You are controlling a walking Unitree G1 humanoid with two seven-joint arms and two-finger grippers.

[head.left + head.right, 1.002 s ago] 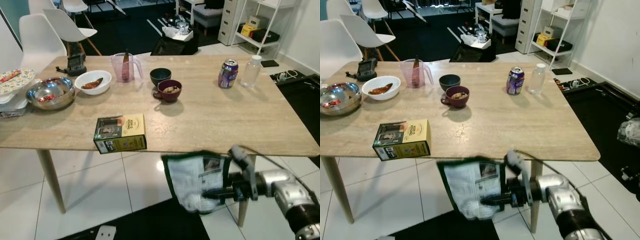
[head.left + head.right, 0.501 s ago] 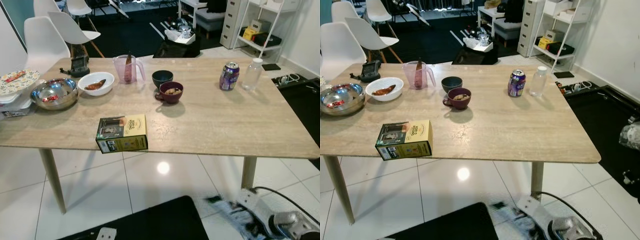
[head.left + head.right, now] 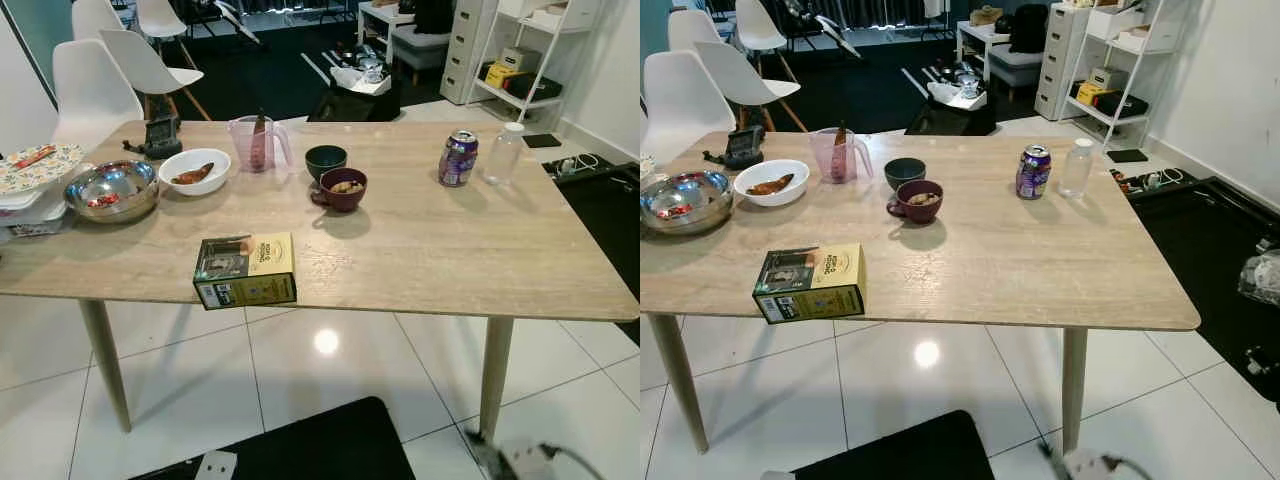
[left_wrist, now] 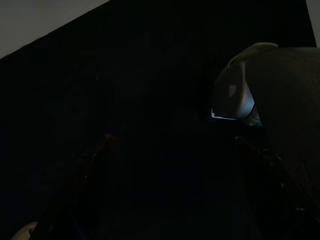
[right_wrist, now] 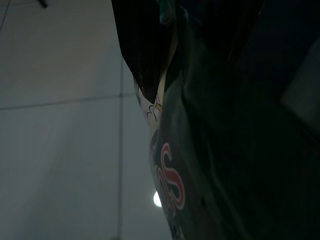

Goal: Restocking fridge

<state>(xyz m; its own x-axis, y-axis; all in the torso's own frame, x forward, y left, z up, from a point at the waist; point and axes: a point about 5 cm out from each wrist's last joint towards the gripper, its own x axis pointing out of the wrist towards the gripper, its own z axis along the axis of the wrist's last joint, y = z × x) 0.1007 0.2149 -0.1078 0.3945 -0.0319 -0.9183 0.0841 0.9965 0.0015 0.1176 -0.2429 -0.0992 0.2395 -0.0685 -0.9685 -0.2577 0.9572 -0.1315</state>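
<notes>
A dark green snack bag with red lettering hangs close in front of the right wrist camera, above white floor tiles; my right gripper is shut on it, low beside the table. A blurred bit of my right arm shows at the bottom edge of the left eye view. On the wooden table lie a yellow-green box near the front edge, a purple can and a clear bottle at the back right. The left wrist view is very dark, and my left arm hangs idle.
Also on the table are a maroon cup, a dark bowl, a pink jug, a white bowl and a steel bowl. White chairs stand behind. A black mat lies on the tiles.
My right arm has dropped with the bag from in front of the table's edge to below the eye views. The camera has tilted slightly.
</notes>
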